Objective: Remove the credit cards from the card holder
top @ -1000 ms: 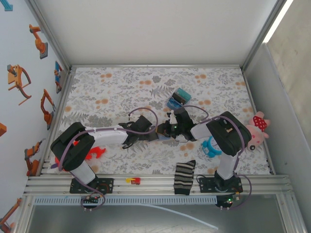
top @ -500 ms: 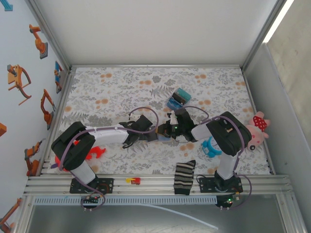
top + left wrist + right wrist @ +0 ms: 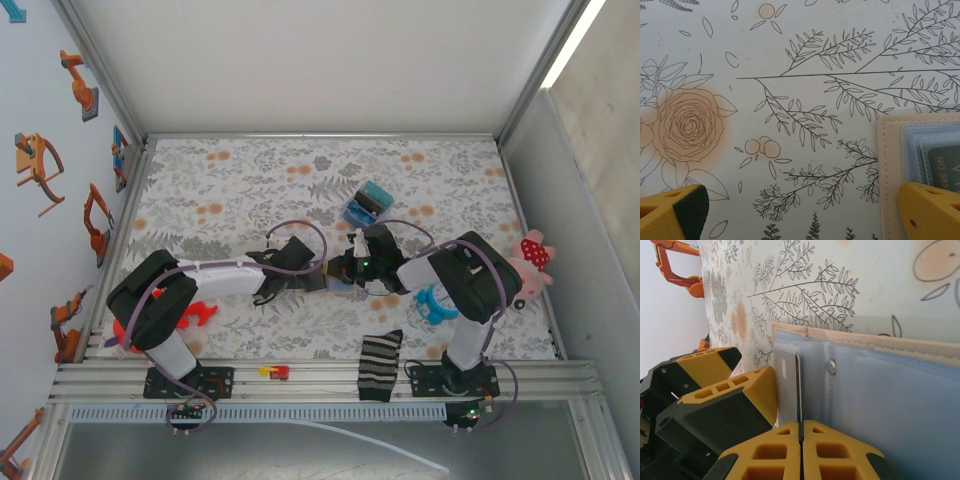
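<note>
since a second ago the right arm's elbow has swung a little further right, and the right gripper (image 3: 350, 266) has slid slightly to the right, away from the left gripper (image 3: 318, 272). the left arm lies much as it did.

at the far left of the flowered tablecloth (image 3: 230, 190) a red toy (image 3: 195, 315) lies beside the left arm's shoulder. the left arm stretches across the cloth to the middle. its gripper is released, with the two yellow fingers (image 3: 672, 212) spread wide. in the left wrist view one finger hangs over bare cloth and the other over a corner of the card holder (image 3: 887, 170).

the card holder lies opened flat on the cloth in the middle of the table, between the two grippers, with a tan stitched border around light blue pockets. a dark green card (image 3: 945, 167) with pale lettering sits in one pocket.

in the right wrist view the right gripper's fingers are clenched together on a pale card (image 3: 794, 385). the card is seen nearly edge-on against the holder's blue panel, just left of a small metal snap (image 3: 831, 368). whether it is partly in a pocket cannot be told.

behind the grippers lies a blue, teal and black block (image 3: 365, 202). a striped sock (image 3: 378, 365) hangs over the near edge, a teal ring (image 3: 435, 303) lies by the right arm, and a pink plush toy (image 3: 530, 268) sits at the right border.
</note>
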### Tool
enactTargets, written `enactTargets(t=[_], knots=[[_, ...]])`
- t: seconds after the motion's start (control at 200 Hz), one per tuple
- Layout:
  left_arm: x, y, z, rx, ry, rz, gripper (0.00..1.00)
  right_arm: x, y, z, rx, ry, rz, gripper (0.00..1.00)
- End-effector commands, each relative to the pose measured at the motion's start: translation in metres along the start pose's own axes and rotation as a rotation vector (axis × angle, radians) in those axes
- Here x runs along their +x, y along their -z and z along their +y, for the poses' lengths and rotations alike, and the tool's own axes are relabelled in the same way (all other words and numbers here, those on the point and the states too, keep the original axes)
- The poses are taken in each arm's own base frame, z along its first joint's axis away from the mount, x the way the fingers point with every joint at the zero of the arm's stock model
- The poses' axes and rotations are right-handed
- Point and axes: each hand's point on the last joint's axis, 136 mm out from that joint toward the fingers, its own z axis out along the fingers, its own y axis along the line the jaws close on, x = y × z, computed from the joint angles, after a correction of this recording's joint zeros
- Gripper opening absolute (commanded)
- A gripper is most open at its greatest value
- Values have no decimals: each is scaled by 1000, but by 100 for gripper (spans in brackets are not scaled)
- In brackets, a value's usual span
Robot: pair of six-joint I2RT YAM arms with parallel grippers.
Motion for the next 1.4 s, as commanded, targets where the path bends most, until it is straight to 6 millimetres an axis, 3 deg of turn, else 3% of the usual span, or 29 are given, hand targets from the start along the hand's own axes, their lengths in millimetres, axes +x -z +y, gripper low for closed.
enactTargets(t=[0.0, 0.446, 1.027, 1.397], knots=[[25, -9, 11, -53, -55, 91, 97, -1, 7, 7, -23, 13, -9, 6], [25, -10, 10, -55, -56, 95, 97, -3, 8, 15, -67, 10, -8, 12], [26, -9, 12, -62, -58, 98, 97, -4, 10, 15, -73, 11, -25, 0], [26, -9, 14, -68, -61, 97, 97, -12, 25, 3, -55, -13, -73, 0]])
